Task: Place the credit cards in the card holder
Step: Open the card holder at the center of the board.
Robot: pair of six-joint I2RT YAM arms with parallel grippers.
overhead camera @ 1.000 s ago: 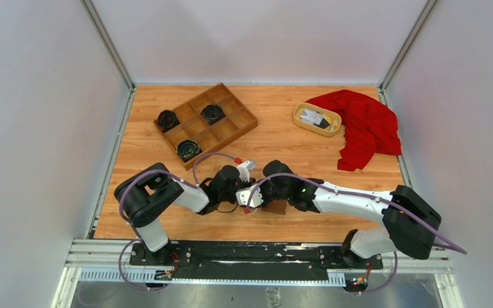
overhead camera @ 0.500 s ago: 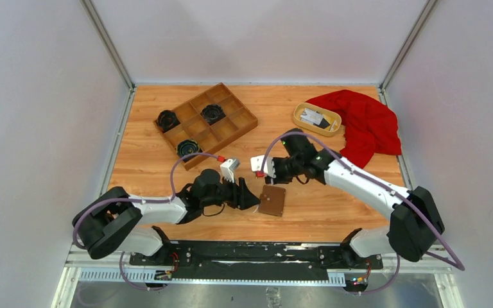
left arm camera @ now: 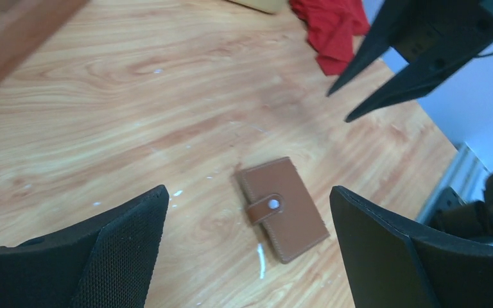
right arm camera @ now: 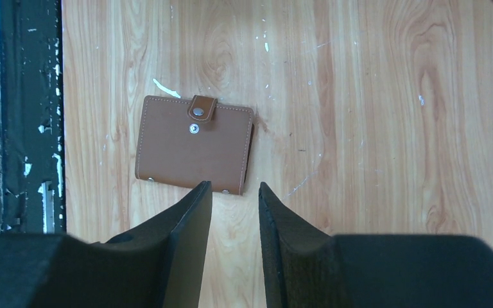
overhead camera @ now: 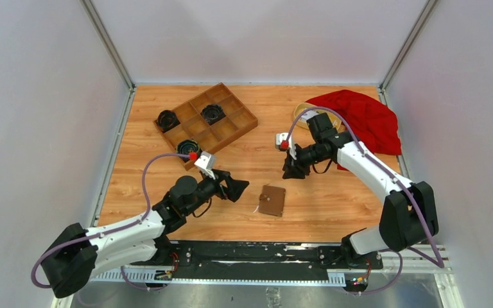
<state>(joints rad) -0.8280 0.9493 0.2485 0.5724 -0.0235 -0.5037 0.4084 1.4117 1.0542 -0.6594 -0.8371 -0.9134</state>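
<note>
Both arms have come off the card holder (overhead camera: pixel 272 200) since a second ago. They were huddled over it then; now it lies alone.

- Left gripper (overhead camera: pixel 236 188): sprung wide and empty, well above the boards just left of the holder.
- Right gripper (overhead camera: pixel 291 172): swung up-table toward the red cloth (overhead camera: pixel 367 122). The jaws stand a narrow slot apart with nothing between them.
- Holder: closed and flat, near the front edge. It is smooth tan leather-like material, roughly square, with pale stitching round the border. A short strap tab with a round metal stud (right arm camera: pixel 198 111) wraps over one edge.
- Credit cards: I cannot make them out in any view.
- Table (overhead camera: pixel 334 212): light wood-grain boards, flecked with white scuffs. One white streak (right arm camera: pixel 162 88) lies just beside the holder.
- Wooden tray (overhead camera: pixel 251 120): far left, with square compartments. Dark round things (overhead camera: pixel 213 113) sit in three of them.
- Cloth: crumpled soft folds at the far right.
- Room: plain pale walls (overhead camera: pixel 257 38) and a black rail (overhead camera: pixel 250 253) along the near edge.
</note>
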